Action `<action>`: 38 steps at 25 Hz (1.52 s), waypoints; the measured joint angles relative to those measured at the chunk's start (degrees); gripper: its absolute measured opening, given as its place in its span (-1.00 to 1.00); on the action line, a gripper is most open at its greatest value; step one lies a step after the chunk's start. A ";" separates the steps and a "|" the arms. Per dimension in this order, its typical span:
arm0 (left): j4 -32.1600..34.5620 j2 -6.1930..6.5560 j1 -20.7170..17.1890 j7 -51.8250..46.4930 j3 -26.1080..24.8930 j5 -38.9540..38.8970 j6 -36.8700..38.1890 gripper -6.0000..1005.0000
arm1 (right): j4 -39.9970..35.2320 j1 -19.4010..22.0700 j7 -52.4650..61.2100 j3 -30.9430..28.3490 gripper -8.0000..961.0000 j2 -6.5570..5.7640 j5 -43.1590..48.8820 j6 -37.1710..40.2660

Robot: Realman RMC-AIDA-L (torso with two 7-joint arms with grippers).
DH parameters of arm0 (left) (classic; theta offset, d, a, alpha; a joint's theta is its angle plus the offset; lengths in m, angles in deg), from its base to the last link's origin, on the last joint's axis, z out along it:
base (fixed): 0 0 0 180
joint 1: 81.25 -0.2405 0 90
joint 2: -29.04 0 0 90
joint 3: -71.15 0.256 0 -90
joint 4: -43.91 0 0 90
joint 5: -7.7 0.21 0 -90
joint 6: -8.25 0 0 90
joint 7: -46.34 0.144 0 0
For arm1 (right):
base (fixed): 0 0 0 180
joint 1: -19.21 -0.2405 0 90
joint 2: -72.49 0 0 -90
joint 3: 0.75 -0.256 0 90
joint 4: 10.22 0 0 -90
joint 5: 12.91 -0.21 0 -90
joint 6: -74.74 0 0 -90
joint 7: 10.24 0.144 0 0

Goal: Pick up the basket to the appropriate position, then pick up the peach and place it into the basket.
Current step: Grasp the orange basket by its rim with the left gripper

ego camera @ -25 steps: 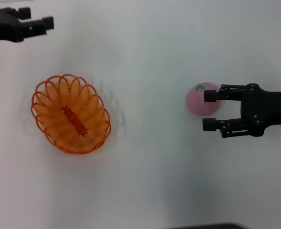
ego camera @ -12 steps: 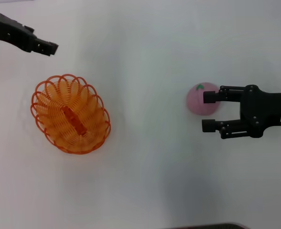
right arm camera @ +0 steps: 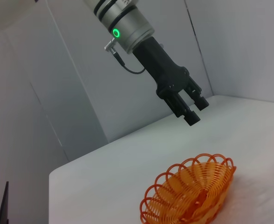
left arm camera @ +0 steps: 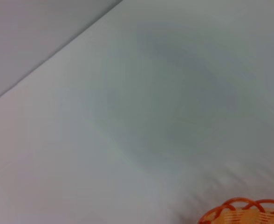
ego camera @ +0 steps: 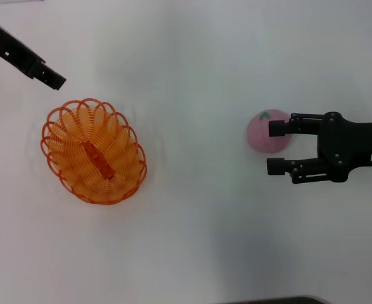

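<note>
The orange wire basket [ego camera: 94,151] sits on the white table at the left, also seen in the right wrist view as the basket [right arm camera: 190,196]; a piece of its rim [left arm camera: 243,211] shows in the left wrist view. The pink peach [ego camera: 266,133] with a green leaf mark lies at the right. My right gripper [ego camera: 276,147] is open at the peach's right side; its far finger overlaps the peach's edge and the near finger is clear of it. My left gripper [ego camera: 50,80] hangs open above the table just beyond the basket's far-left rim, holding nothing; the left gripper [right arm camera: 195,111] points down.
A white tabletop [ego camera: 192,228] spreads between basket and peach. Grey wall panels [right arm camera: 71,93] stand behind the table's far edge. A dark object [ego camera: 274,300] peeks in at the near edge.
The left arm has swung and turned, its gripper tip moving down from the far-left corner toward the basket's rim. The right gripper and the peach have hardly moved.
</note>
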 joint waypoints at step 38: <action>-22.17 0.82 3.74 -0.30 5.28 0.26 -13.87 0.46 | 0.33 -0.20 0.08 1.02 0.78 0.53 0.01 -2.22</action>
